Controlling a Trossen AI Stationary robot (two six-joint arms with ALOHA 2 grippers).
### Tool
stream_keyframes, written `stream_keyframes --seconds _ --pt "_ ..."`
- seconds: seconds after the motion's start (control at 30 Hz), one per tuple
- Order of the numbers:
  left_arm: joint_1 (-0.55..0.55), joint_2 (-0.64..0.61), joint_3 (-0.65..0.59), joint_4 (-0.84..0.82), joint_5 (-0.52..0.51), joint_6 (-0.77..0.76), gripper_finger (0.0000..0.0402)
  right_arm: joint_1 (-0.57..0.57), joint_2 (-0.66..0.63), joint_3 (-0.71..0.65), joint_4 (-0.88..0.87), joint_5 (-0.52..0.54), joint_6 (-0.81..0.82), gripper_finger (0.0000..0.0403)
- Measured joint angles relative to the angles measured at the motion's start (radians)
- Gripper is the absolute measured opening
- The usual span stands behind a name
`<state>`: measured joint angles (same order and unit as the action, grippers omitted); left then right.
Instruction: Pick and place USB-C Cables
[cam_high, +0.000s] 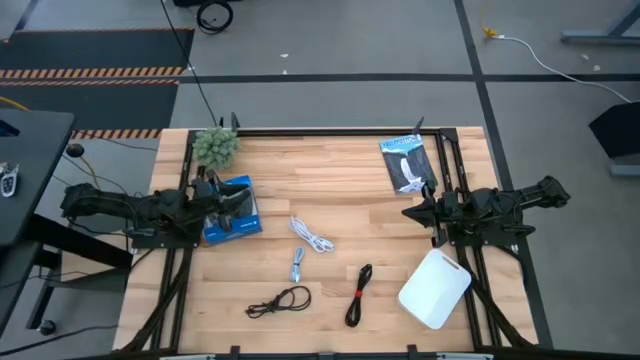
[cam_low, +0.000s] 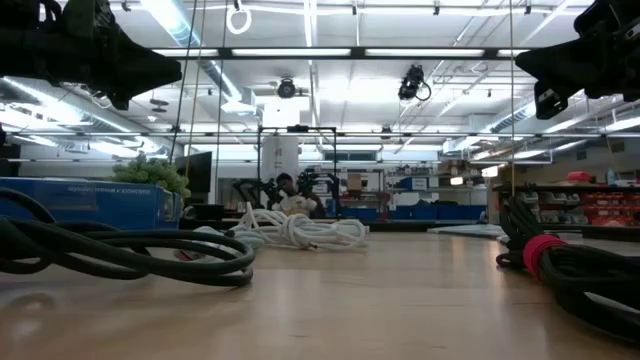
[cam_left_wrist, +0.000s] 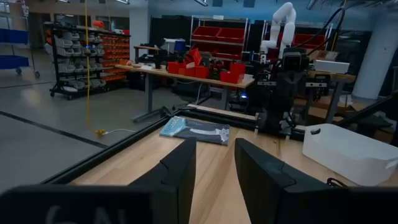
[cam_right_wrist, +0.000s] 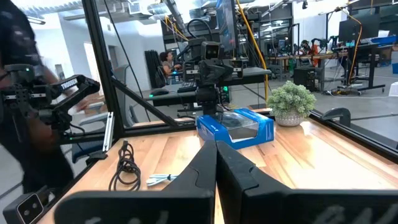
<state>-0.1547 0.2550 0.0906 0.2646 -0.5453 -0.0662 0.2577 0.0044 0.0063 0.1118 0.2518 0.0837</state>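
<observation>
Both my arms wait at the table's sides.
My left gripper (cam_left_wrist: 212, 180) is narrowly parted above the blue box (cam_high: 231, 209); my right gripper (cam_right_wrist: 217, 177) is closed, well apart from the four cables (cam_high: 311, 236).

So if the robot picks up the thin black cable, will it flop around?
Probably yes. The thin black cable lies in a loose loop with free ends, so it would likely dangle and uncoil. It looks light, and a push might just slide it across the wooden table.

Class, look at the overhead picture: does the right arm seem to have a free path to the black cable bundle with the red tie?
Probably yes. The black bundle with red lies on bare wood beside the white bin, apart from it, and nothing lies between it and the raised right gripper.
</observation>
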Motion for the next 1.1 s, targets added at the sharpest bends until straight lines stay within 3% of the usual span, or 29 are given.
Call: stream_keyframes --seconds 0.77,0.83,0.97,1.1 --pt "0.0 0.0 0.0 0.008 0.0 -0.008 0.0118 0.0 0.0 0.0 0.0 0.0 0.0 0.0009" --pt "0.0 0.001 0.0 0.079 0.0 -0.098 0.0118 0.0 0.0 0.0 0.0 0.0 0.0 0.0009" --pt "0.0 0.0 0.001 0.271 -0.001 -0.461 0.0118 0.0 0.0 0.0 0.0 0.0 0.0 0.0009" --pt "0.0 0.0 0.001 0.319 0.0 -0.686 0.0118 0.0 0.0 0.0 0.0 0.0 0.0 0.0009"
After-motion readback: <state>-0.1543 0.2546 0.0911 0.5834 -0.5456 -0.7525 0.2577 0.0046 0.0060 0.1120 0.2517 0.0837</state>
